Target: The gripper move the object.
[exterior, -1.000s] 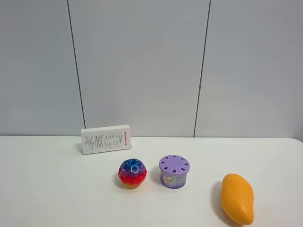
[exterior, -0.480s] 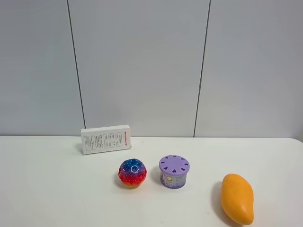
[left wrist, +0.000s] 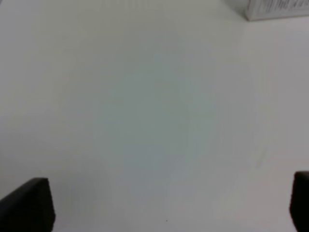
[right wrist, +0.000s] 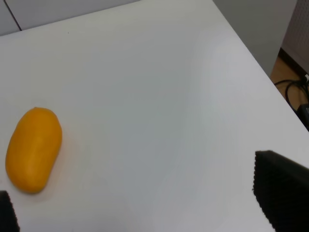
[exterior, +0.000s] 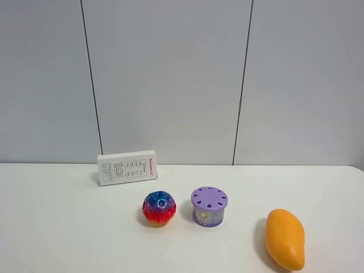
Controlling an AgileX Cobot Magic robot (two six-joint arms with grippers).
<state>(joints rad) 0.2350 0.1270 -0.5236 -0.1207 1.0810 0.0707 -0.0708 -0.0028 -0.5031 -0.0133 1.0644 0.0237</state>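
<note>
Four things sit on the white desk [exterior: 68, 227] in the high view: a white box [exterior: 127, 167] standing on its long edge near the back wall, a red-blue speckled ball [exterior: 159, 208], the purple can [exterior: 209, 206] with its lilac slotted lid, and an orange mango [exterior: 285, 238]. The can stands upright near the desk's middle, just beside the ball on the ball's right and apart from it, with the mango well off to its right toward the front edge. Neither arm shows in that view. The left gripper [left wrist: 166, 208] hangs over bare desk, its two dark fingers [left wrist: 26, 205] spread wide at the picture's corners with nothing between them; a corner of the box shows beyond. The right gripper [right wrist: 145, 203] likewise has its fingers [right wrist: 282, 193] wide apart and empty, above the desk near its far right edge, the mango lying close to one finger.
</note>
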